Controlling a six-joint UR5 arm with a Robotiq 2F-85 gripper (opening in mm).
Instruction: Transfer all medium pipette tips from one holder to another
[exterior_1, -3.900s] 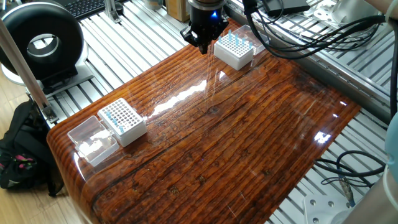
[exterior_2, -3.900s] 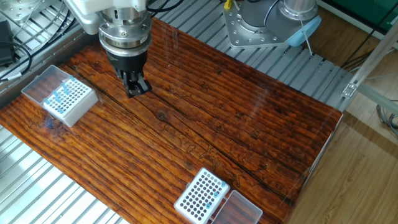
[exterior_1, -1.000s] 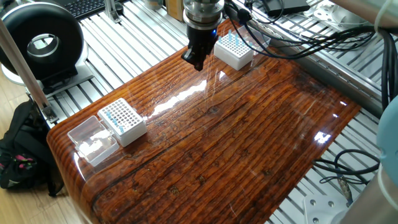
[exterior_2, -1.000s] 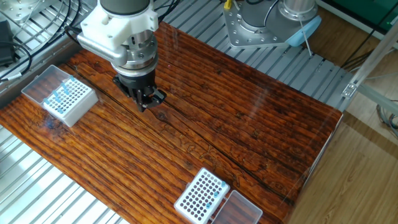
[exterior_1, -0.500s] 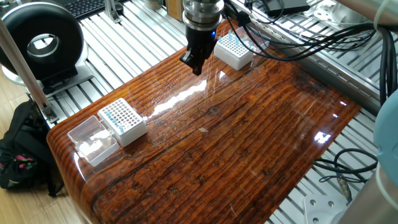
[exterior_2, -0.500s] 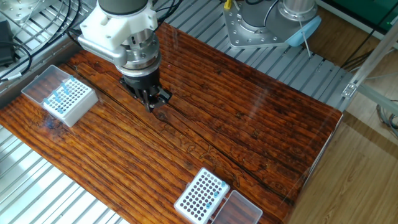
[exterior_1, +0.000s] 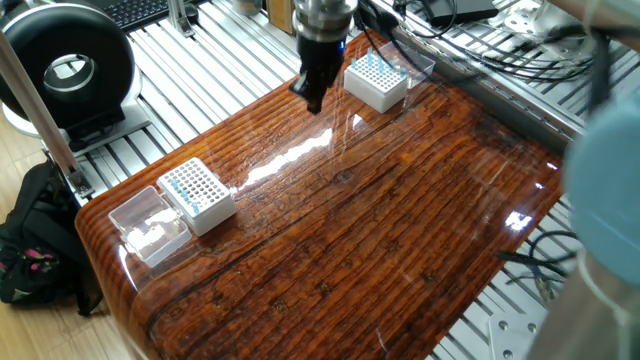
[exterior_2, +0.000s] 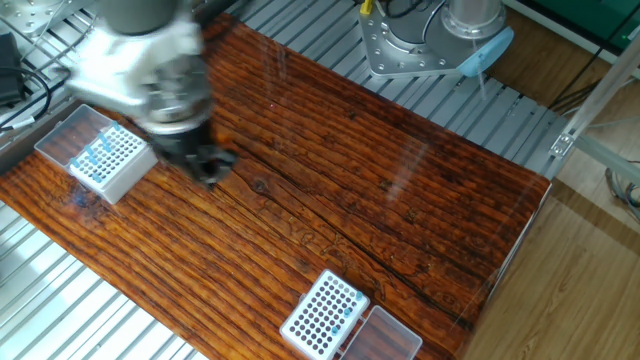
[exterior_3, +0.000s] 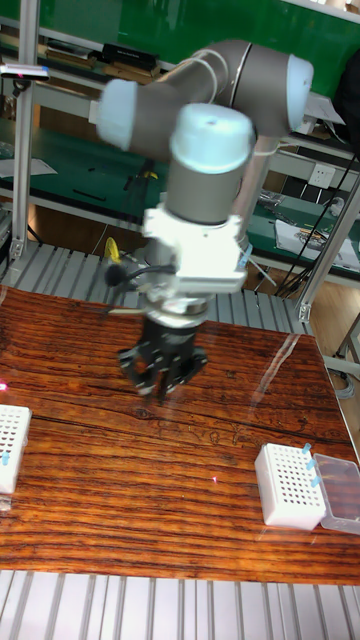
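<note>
Task barely started: most medium pipette tips (exterior_1: 374, 66) sit in the holder (exterior_1: 377, 84) at the table's (exterior_1: 400, 220) 12 o'clock; the other holder (exterior_1: 200, 195) at 9 holds few. Tool (exterior_1: 312, 97) blurred, grip state can't tell.

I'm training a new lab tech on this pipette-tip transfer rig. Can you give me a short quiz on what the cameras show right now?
1. True or false: the black two-finger tool is touching one of the holders.
2. How many white holders with grids of holes stand on the glossy wooden table? A) one B) two C) three
3. Which holder is the tool nearer to?

Key
1. False. It hangs above bare wood.
2. B. They are the white grid box by the cables and the white grid box near the corner.
3. The white grid box by the cables, with light blue tips sticking up from it.
</note>
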